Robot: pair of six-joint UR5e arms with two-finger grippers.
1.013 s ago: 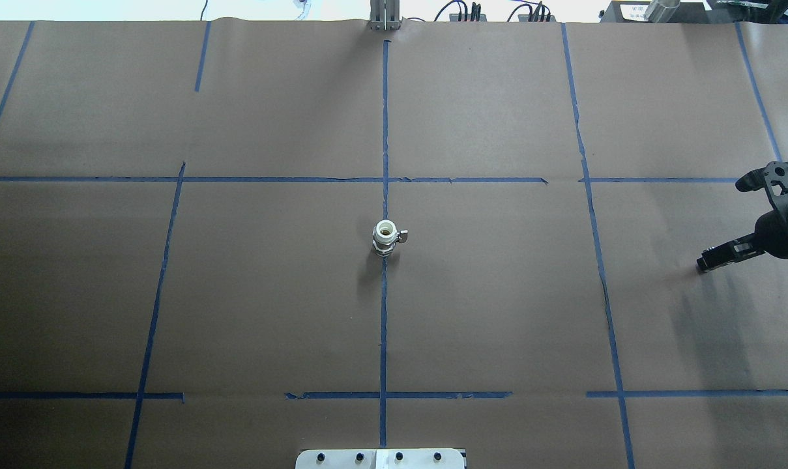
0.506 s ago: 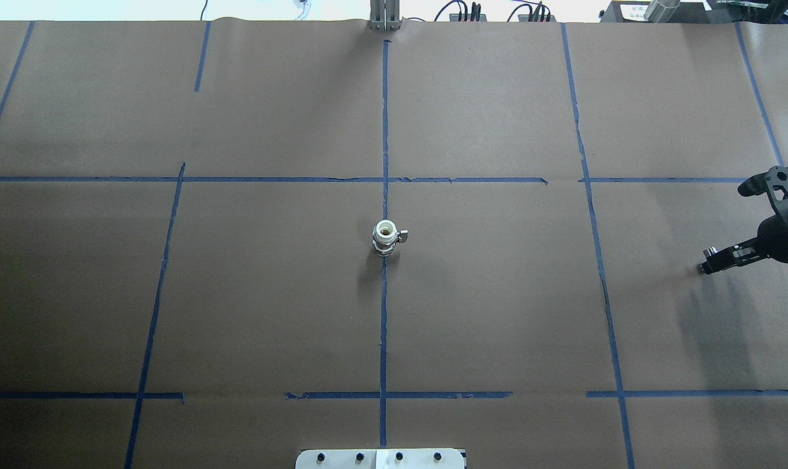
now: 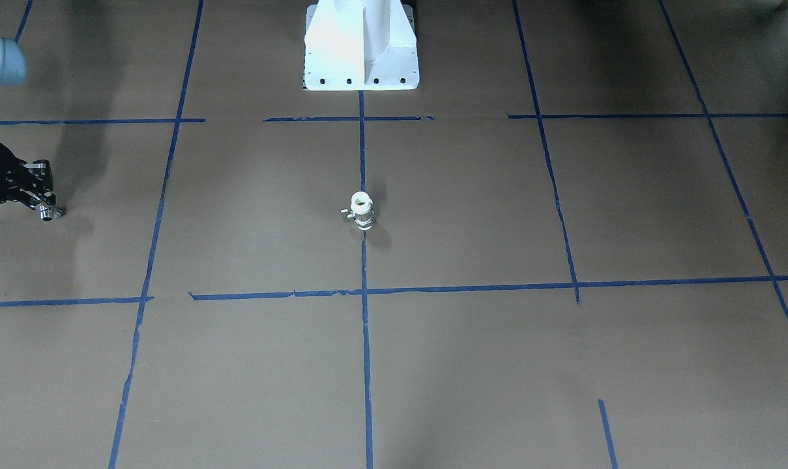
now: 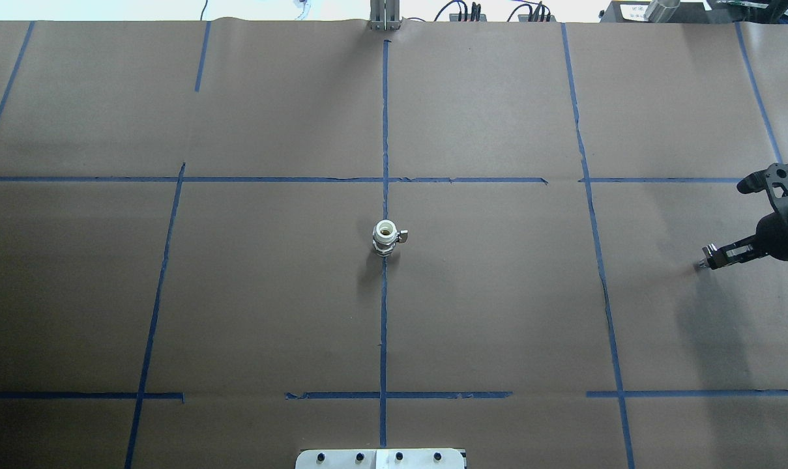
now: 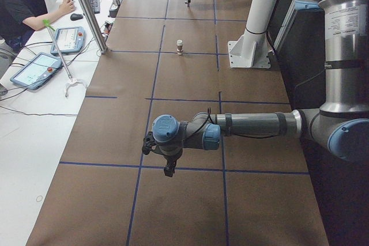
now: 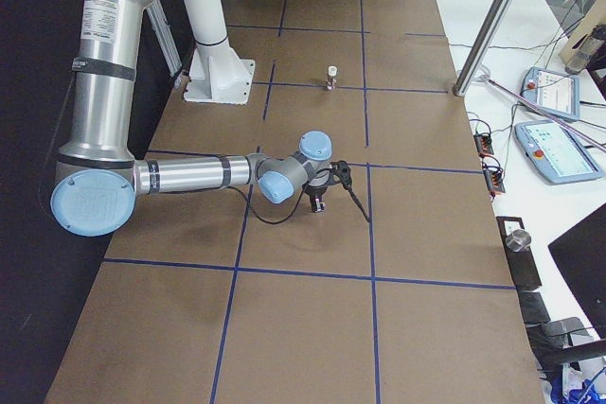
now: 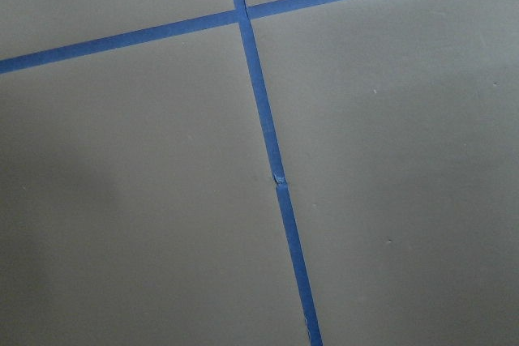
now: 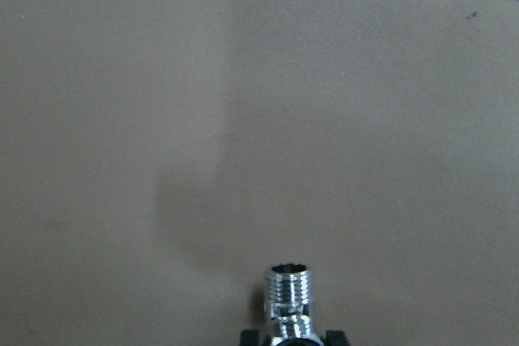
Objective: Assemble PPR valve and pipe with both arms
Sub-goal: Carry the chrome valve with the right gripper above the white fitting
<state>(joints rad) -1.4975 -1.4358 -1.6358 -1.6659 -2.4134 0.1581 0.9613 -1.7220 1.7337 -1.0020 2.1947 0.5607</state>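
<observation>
The PPR valve (image 4: 385, 238) stands upright on the centre tape line, white ring end up and its small handle to one side. It also shows in the front-facing view (image 3: 362, 210) and in both side views (image 5: 179, 46) (image 6: 331, 77). My right gripper (image 4: 710, 256) is at the table's right edge, far from the valve, and is shut on the chrome pipe (image 8: 289, 289). The pipe's open threaded end points away from the wrist. In the front-facing view the right gripper (image 3: 38, 203) holds the pipe (image 3: 48, 212) just above the paper. My left gripper (image 5: 167, 168) shows only in the exterior left view, and it is open.
Brown paper with a grid of blue tape lines (image 4: 384, 130) covers the table. The white pedestal (image 3: 361, 45) stands at the robot's side. A person and tablets (image 5: 34, 67) are beyond the far edge, with a metal post (image 5: 86, 10) near them.
My right gripper has just closed on the pipe at the table's right edge. The valve has not moved.
</observation>
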